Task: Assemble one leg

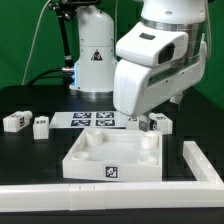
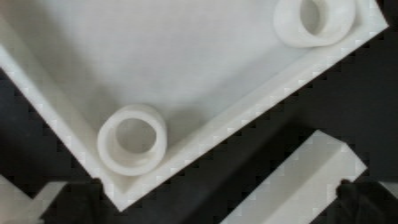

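Observation:
The white square tabletop point(image 1: 112, 158) lies in the middle, tray side up, with round corner sockets. In the wrist view one corner of it point(image 2: 178, 70) fills the picture, with one socket point(image 2: 134, 136) close and another point(image 2: 317, 22) further off. Two small white legs point(image 1: 15, 121) point(image 1: 41, 126) lie at the exterior view's left. A third leg point(image 1: 159, 122) lies behind the tabletop's far right corner. My gripper point(image 1: 138, 119) hangs over the tabletop's near right corner, mostly hidden by the arm. In the wrist view it point(image 2: 217, 206) is open, with the tabletop's corner and part of a white rail showing between the dark fingertips point(image 2: 64, 202).
The marker board point(image 1: 93, 118) lies behind the tabletop. A white L-shaped rail runs along the front point(image 1: 60, 190) and up the exterior view's right point(image 1: 200, 160). Part of the rail point(image 2: 311, 175) shows in the wrist view beside the tabletop corner.

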You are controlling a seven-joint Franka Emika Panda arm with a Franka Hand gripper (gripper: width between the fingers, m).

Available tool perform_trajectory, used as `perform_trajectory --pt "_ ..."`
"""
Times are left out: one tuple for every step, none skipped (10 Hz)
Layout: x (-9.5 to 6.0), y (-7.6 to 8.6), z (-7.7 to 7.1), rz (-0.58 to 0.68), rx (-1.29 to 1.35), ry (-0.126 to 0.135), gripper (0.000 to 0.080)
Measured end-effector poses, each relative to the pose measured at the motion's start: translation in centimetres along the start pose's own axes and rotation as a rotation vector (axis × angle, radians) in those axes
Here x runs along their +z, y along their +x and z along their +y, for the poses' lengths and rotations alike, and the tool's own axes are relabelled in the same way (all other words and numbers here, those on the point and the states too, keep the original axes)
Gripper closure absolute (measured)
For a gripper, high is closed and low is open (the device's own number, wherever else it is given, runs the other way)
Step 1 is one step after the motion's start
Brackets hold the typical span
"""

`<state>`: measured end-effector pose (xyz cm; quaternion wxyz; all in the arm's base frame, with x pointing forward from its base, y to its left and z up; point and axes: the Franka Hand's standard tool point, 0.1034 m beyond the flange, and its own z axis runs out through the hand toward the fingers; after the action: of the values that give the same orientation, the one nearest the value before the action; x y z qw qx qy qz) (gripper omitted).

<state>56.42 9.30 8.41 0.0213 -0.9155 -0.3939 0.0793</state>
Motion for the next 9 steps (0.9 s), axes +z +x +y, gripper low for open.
perform_trajectory --pt "0.5 -0.3 -0.6 0.018 -0.046 -0.011 0.0150" --pt "1.1 -0.9 -1.3 0.045 -0.098 -0.032 0.0150" --pt "1.5 -1.6 -2.0 0.063 -0.134 -0.048 0.0150" --pt "1.7 -2.3 -2.5 0.071 -0.175 -0.058 0.0150" --pt "2.1 -2.9 -2.7 0.069 -0.252 -0.061 0.0150" --pt "2.6 -3.3 -2.7 0.061 -0.289 -0.054 0.0150" --pt "2.5 -3.2 -2.7 0.063 -0.266 -0.054 0.0150" --pt "2.5 -3.2 -2.7 0.063 -0.267 -0.054 0.0150" --pt "2.5 -3.3 -2.7 0.062 -0.266 -0.053 0.0150"
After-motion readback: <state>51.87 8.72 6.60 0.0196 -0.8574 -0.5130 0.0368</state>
